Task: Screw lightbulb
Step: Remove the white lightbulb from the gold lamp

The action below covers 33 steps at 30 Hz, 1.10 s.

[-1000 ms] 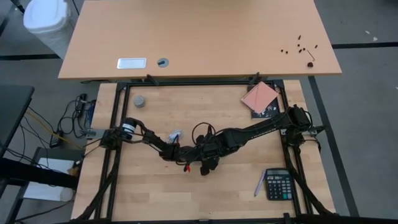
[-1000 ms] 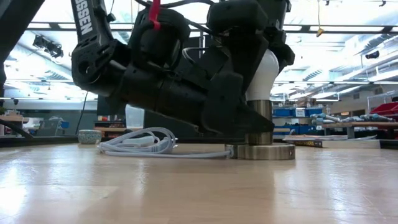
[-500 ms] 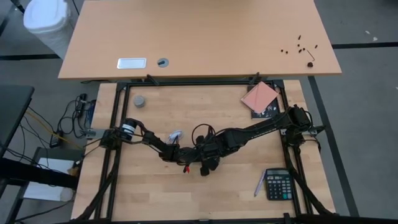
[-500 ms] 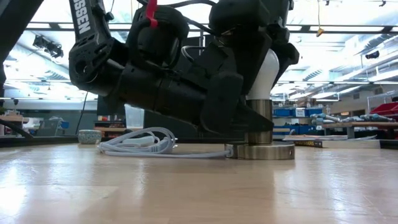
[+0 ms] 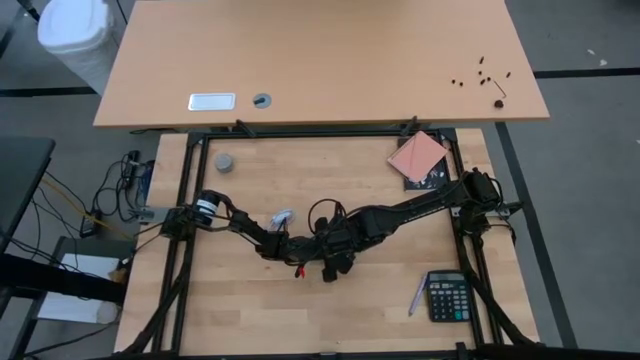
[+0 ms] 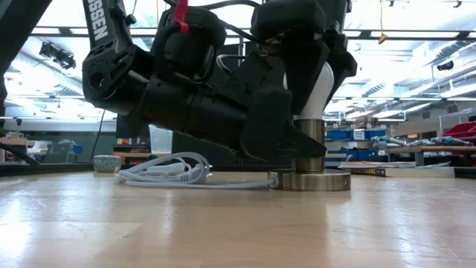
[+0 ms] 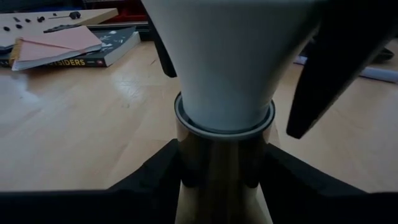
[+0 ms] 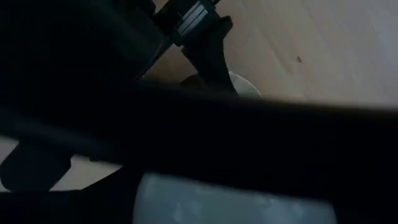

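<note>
The white lightbulb stands upright in the metal socket, whose round disc base rests on the table. In the left wrist view the bulb sits on top of the socket's sleeve. My left gripper is shut on the socket's sleeve. My right gripper is shut on the bulb from above. Both arms hide the bulb in the high view. My left gripper pinches the socket's metal sleeve between its two fingers, just under the bulb. The fingers come in nearly level from the table's left side. The socket stands upright with its disc on the table. My right gripper holds the bulb's white glass between its two fingers, one on each side. The fingers come slanting down from above. The bulb stands upright in the socket.
The socket's white cable lies coiled just behind the arms. A grey puck sits at the far left, a pink pad on a book at the far right, and a calculator and pen at the near right.
My right gripper has turned a little about the bulb and has just closed on it again. The bulb, the socket and my left gripper stay where they were.
</note>
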Tool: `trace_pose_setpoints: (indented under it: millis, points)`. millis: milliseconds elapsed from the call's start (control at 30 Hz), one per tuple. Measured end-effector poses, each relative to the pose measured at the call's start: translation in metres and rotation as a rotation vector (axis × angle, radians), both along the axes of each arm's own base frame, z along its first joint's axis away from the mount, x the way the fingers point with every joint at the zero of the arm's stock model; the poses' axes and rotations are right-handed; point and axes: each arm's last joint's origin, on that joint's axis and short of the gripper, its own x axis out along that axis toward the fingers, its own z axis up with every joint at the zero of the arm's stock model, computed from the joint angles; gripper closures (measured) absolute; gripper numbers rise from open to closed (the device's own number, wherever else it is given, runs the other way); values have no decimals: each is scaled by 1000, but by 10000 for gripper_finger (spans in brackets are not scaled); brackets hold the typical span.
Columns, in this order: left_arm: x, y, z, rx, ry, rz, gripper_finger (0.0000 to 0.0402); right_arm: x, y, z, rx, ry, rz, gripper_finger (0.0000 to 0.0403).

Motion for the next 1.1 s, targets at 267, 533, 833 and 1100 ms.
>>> trace_pose_setpoints:
  millis: [267, 533, 833, 1100]
  points:
    - [0, 0, 0, 9, 3, -3, 218, -1, 3, 0, -45, 26, 281, 148]
    - [0, -1, 0, 3, 5, -40, 218, -1, 5, 0, -82, 61, 668, 134]
    - [0, -3, 0, 24, 10, -75, 218, -1, 6, 0, -172, 102, 1229, 135]
    - [0, -4, 0, 24, 12, -111, 218, -1, 5, 0, -283, 147, 1743, 127]
